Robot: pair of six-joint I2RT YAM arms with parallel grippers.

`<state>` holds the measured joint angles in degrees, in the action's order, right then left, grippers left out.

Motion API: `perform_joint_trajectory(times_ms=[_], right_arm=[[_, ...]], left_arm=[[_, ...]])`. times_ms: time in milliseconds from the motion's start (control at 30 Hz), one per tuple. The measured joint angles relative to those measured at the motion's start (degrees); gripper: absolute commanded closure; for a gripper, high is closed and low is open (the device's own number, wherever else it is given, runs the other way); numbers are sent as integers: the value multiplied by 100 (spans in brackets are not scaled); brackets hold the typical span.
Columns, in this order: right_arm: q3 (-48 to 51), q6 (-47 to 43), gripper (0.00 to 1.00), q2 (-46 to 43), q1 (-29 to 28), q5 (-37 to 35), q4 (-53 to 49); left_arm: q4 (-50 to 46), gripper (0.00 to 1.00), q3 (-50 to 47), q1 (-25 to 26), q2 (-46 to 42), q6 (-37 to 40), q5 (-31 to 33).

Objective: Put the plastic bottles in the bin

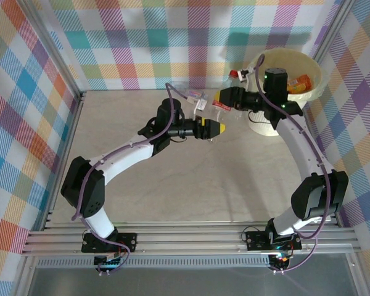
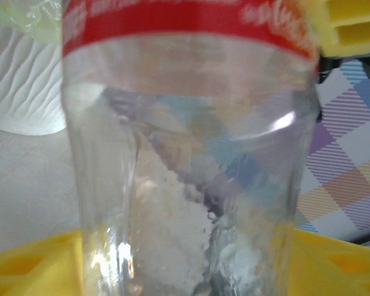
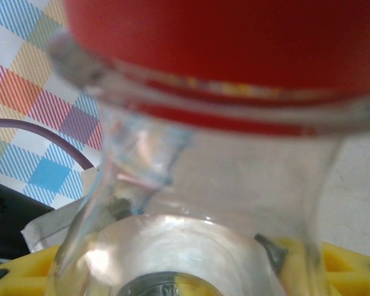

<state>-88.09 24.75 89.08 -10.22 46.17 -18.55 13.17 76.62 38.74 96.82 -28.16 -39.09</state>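
Bottle (image 1: pixel 220 106) dead centre of the action: a clear plastic one with a red label, lying between your two arms above the desk (image 1: pixel 172 197), just left of the bin (image 1: pixel 319 77). Your left gripper (image 1: pixel 222 127) comes at it from the left side, your right gripper (image 1: pixel 220 97) from the right side. On your left wrist camera the bottle (image 2: pixel 191 172) stands between the yellow fingers (image 2: pixel 24 265), one on each flank, with a right-arm finger (image 2: pixel 351 24) up by the label. I can't tell whether your left fingers are pressing or standing just off. Right wrist camera, same story: the bottle (image 3: pixel 209 203) sits between the yellow fingers (image 3: pixel 351 271), and I can't tell whether they're clamped. Over in the cream bin, lined with its thin bag, an orange bottle (image 1: pixel 301 83) lies inside. Another clear bottle (image 1: pixel 197 97) lies on the desk just left of the pair of grippers.
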Motion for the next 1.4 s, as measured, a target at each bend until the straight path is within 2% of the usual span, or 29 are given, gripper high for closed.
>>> perform_joint_trajectory(times_ms=[100,233,400,667,767,867,967,1133,1400], right_arm=[[-623,-63,46,107,190,-249,-234],[-1593,-81,46,282,841,-872,-396],[-2568,2,43,538,1561,-2243,-426],[-2837,627,39,1266,1744,-4146,-177],[-3014,909,32,1764,1744,-4706,-72],[-3362,1071,14,2251,1766,-4900,-254],[-3906,1032,5,2697,1773,-4868,-680],[-3864,627,0,2629,1773,-5062,-1250],[-3161,-227,0,1480,1773,-5676,-1672]], left_arm=[[-264,0,153,13,-2,116,249],[-651,0,140,13,-9,245,737],[-1137,0,-208,13,-229,350,1543],[-1587,0,-713,13,-621,389,2347],[-1655,0,-815,13,-682,400,2531],[-1775,0,-835,13,-693,402,2673],[-1832,0,-868,13,-723,402,2820],[-1919,0,-994,11,-870,396,3119],[-1910,0,-1296,-116,-1132,201,3628]])
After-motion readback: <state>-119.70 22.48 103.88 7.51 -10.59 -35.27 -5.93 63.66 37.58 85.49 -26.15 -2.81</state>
